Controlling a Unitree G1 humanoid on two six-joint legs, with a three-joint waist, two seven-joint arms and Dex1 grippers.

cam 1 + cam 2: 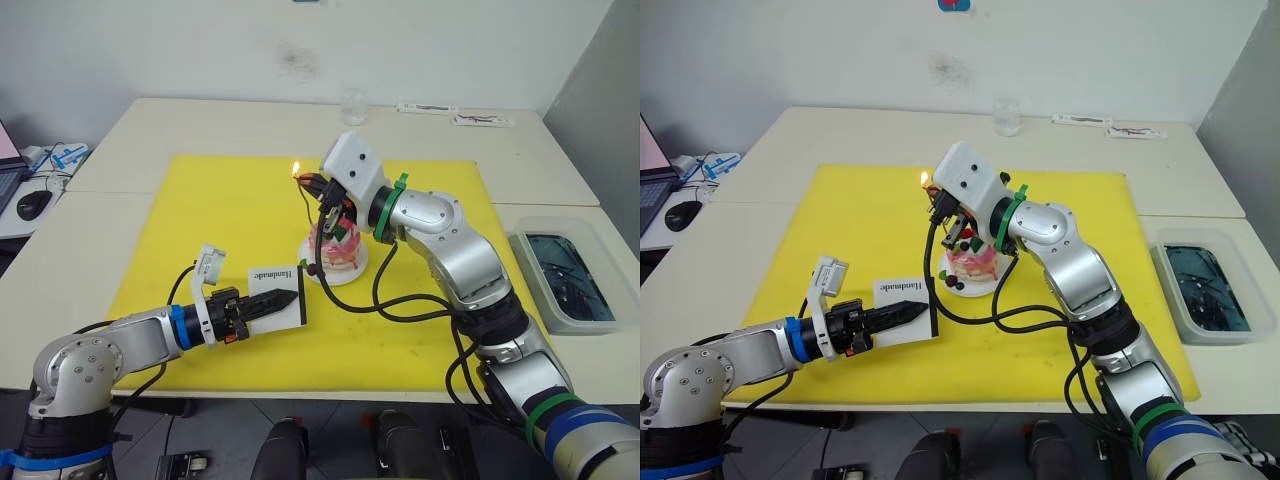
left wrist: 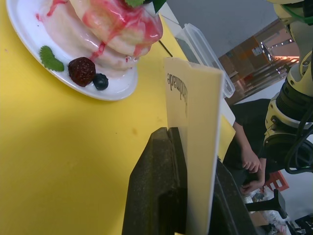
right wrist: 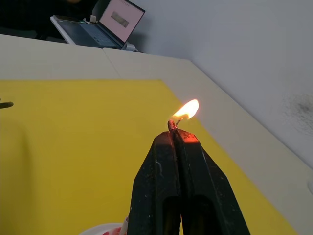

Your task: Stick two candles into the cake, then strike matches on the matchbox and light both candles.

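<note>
R gripper is pinched tight on a lit match: only the burning tip pokes out past the fingertips, flame small and very close to the pads. In the head views the R gripper sits just above the cake, fingers angled up and toward the robot's left, so the flame is above and a bit to the left of the cake top. The candles can't be made out against the gripper and cabling, so can't say how far the flame is from a wick; judging by the task, the next move turns on bringing the flame down and back toward the cake top, w/ little match left to burn. R arm is clearly the nearer one. L gripper is clamped on the matchbox, held on edge near the cake's plate on its near-left side, apart from it, long axis roughly across the fingers, black strip toward the cake. All this over the yellow mat. Containers: clear tub at the table's right edge holds dark water w/ thin stick-like bits, prob spent matches; small glass at the far edge, contents unclear.
</note>
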